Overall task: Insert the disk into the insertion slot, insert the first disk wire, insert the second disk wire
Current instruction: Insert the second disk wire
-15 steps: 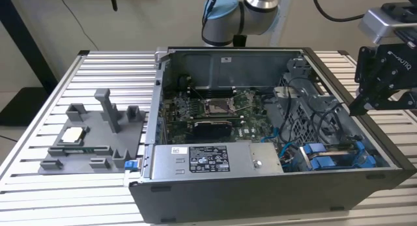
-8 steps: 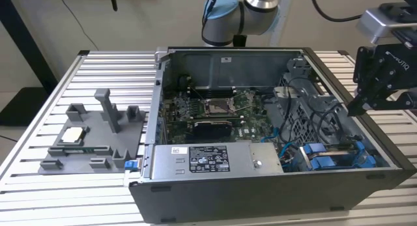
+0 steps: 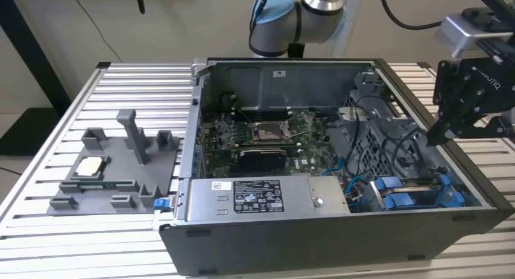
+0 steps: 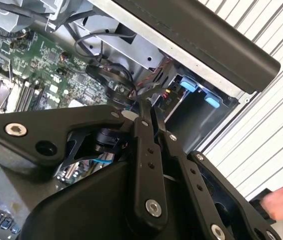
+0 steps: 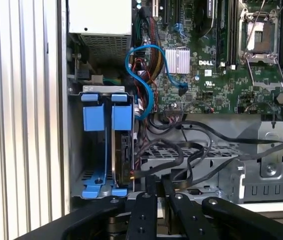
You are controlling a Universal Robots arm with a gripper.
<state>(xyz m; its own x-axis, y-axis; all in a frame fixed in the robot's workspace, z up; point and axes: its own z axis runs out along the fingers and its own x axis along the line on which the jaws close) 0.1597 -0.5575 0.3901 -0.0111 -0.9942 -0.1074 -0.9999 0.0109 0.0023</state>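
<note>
Below the claw (image 5: 159, 187), off to one side, lies the insertion slot (image 5: 106, 145).

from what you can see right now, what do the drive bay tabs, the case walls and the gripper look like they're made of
The insertion slot: bright blue tabs with a smooth, even colour, probably moulded plastic, in a grey cage that looks like sheet metal.

The computer case: dull grey walls with folded edges, likely painted or bare steel.

The gripper: matt black links joined by silver screws, probably anodised metal, though hard plastic cannot be ruled out.

The case (image 3: 322, 231) lies open on the table (image 3: 48, 243); a fixture (image 3: 113, 170) sits beside it, toward the exterior view's left.
</note>
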